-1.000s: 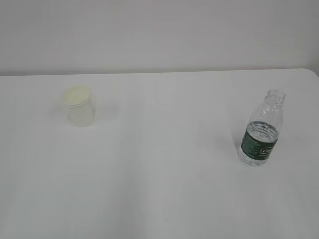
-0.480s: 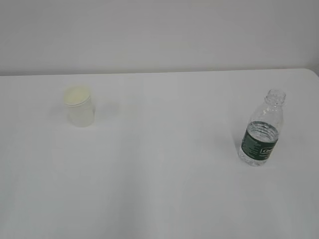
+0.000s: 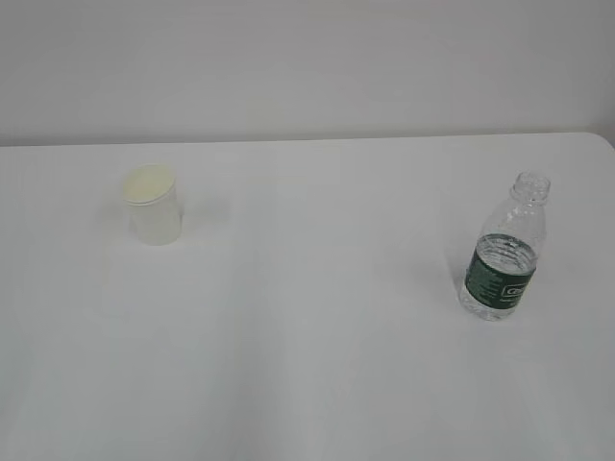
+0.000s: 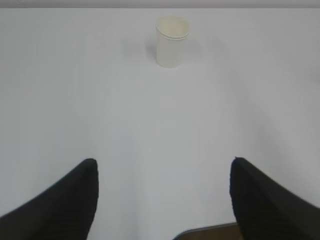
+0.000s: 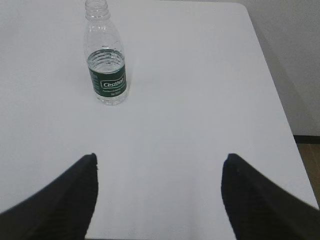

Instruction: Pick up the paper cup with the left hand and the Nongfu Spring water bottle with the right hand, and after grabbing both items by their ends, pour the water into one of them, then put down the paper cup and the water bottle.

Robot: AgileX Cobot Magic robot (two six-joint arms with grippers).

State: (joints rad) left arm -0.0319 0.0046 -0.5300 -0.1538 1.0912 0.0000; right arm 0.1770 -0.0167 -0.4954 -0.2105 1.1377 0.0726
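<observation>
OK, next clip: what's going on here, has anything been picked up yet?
Nothing is being handled yet. The paper cup stands upright on the left of the white table, and the capless water bottle, partly filled with water, stands upright on the right. Both are untouched. The left gripper is open and faces the cup from well back. The right gripper is also open and well short of the bottle, which sits to the left of its line.

The cup (image 3: 154, 206) looks like matt white paper; the bottle (image 3: 504, 252) is clear, ribbed, glossy plastic; the worktop (image 3: 307, 365) is smooth, matt white.
</observation>
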